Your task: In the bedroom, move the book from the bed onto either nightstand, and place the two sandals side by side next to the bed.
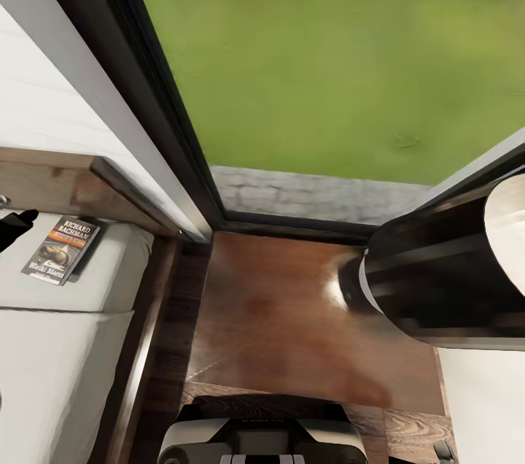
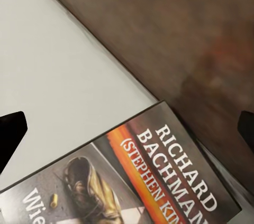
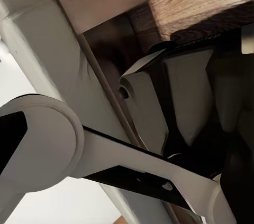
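The book, a dark paperback with white "Richard Bachman" lettering and an orange band, lies flat on the bed's pale mattress near the wooden headboard. My left gripper hovers just left of it. In the left wrist view the book lies close below the open left gripper, whose dark fingertips stand far apart with nothing between them. The nightstand shows its glossy reddish-brown top right of the bed. My right gripper is open and empty near my own body. The sandals are out of view.
A tall dark-framed window rises behind the nightstand, showing grass and a slatted fence. A black lamp hangs bulky over the nightstand's right side. My base stands close in front of the nightstand.
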`<state>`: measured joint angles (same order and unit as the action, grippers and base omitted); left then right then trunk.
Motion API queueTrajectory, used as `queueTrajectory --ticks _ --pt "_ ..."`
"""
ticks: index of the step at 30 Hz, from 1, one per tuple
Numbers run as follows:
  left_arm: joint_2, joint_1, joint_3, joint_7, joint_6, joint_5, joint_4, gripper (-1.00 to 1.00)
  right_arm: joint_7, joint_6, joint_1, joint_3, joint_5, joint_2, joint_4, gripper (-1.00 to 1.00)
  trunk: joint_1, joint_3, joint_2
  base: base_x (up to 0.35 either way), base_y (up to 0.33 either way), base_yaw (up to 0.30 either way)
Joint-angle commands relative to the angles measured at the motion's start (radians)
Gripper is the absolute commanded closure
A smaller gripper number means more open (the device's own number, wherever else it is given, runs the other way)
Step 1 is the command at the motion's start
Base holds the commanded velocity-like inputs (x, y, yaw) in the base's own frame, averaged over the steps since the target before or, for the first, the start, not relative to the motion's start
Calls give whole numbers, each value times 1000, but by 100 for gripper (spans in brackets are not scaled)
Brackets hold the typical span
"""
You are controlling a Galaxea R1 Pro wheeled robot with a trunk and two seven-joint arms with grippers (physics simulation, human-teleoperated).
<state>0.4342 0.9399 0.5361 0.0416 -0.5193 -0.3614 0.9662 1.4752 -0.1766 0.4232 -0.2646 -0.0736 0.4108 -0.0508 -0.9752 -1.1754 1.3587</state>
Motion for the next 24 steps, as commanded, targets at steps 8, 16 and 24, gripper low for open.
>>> queueTrajectory --ticks 8,16,24 --pt "0 0 2 4 -5 -10 0 -100 3 -11 0 5 -8 0 0 -100 0 0 0 0 0 0" --pt "0 0 2 4 -4 -10 -3 -100 3 -11 0 5 -8 0 0 -100 0 0 0 0 0 0" --pt "0 0 2 4 -4 -10 -3 -100 3 -11 0 5 -8 0 0 -100 -23 -19 42 0 0 0"
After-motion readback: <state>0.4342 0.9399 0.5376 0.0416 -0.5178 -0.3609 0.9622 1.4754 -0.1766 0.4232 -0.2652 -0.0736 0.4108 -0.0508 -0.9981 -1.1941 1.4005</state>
